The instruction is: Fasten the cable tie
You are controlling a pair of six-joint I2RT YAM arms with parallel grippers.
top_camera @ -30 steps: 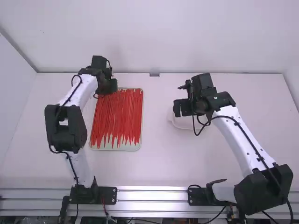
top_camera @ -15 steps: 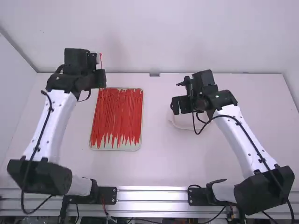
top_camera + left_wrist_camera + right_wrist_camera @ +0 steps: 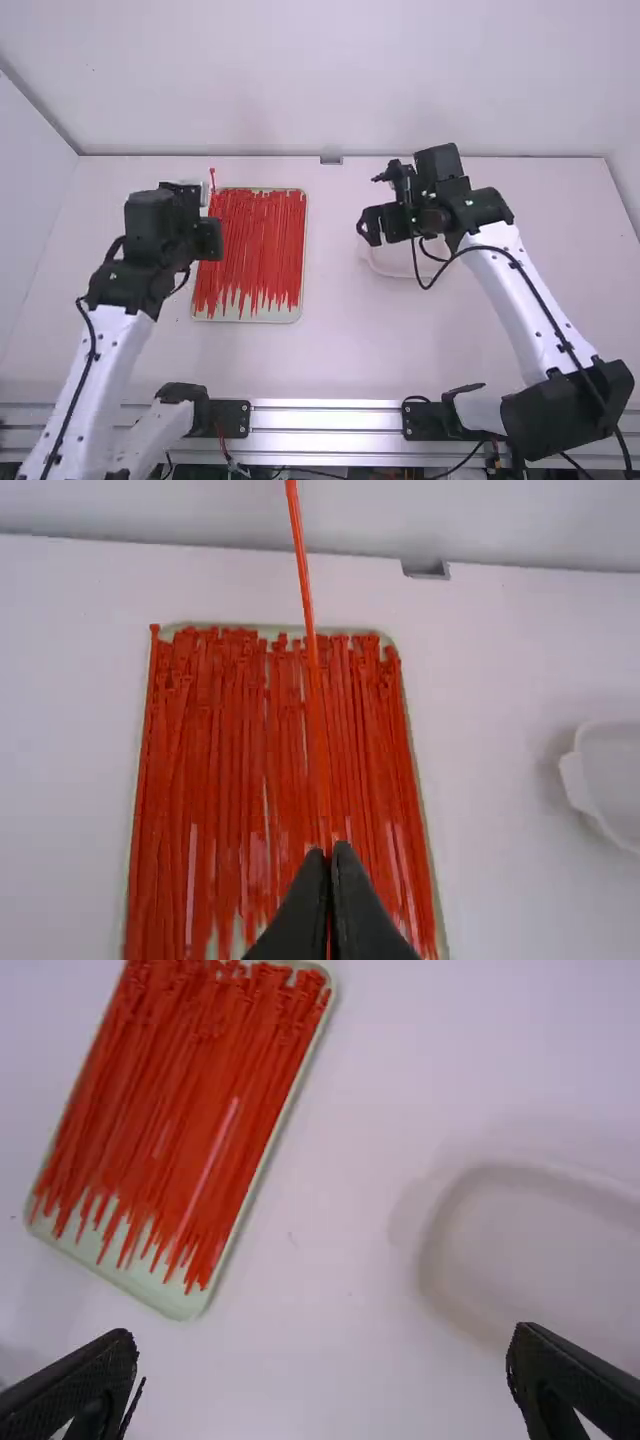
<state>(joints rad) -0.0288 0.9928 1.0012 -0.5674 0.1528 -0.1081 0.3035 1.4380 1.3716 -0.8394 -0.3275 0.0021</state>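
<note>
Above the tray point(image 3: 250, 316), cable tie point(image 3: 305, 630) runs lengthwise — free end toward wall point(image 3: 450, 510).

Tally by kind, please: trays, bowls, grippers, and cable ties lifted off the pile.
Pale green flat tray: 1
White plastic bowl: 1
Black two-finger grippers: 2 (left gripper, right gripper)
Red cable tie held aloft: 1
Total: 5

Robotics lab bench, white table point(image 3: 330, 340) (walled in), aluminium rail point(image 3: 320, 412)
</note>
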